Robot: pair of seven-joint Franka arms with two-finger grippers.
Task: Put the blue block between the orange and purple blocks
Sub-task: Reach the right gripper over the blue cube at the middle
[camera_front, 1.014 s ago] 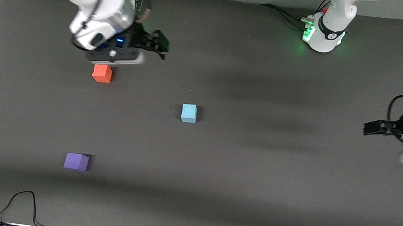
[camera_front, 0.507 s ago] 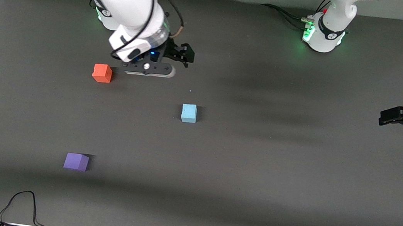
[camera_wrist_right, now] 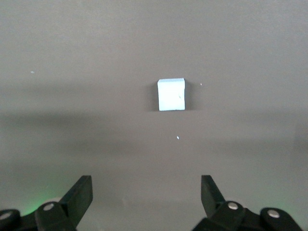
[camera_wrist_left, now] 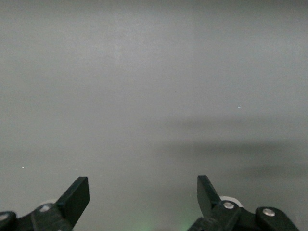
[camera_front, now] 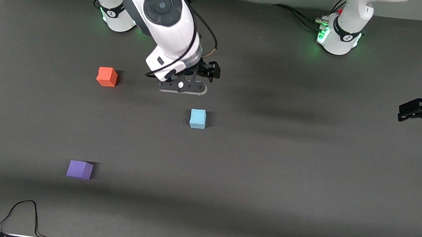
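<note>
The light blue block (camera_front: pixel 198 118) sits on the dark mat near the table's middle; it also shows in the right wrist view (camera_wrist_right: pixel 171 94). The orange block (camera_front: pixel 107 76) lies toward the right arm's end. The purple block (camera_front: pixel 80 169) lies nearer to the front camera than the orange one. My right gripper (camera_front: pixel 209 72) is open and empty in the air, over the mat just short of the blue block; its fingers (camera_wrist_right: pixel 79 192) stand wide apart. My left gripper (camera_front: pixel 409 111) is open and empty, waiting at the left arm's end of the table (camera_wrist_left: pixel 143 195).
A black cable (camera_front: pixel 21 212) loops on the mat at the edge nearest the front camera. Both arm bases (camera_front: pixel 340 33) stand along the table's back edge.
My right gripper has swung from over the orange block toward the blue block. My left gripper has drawn back a little toward its end of the table.
</note>
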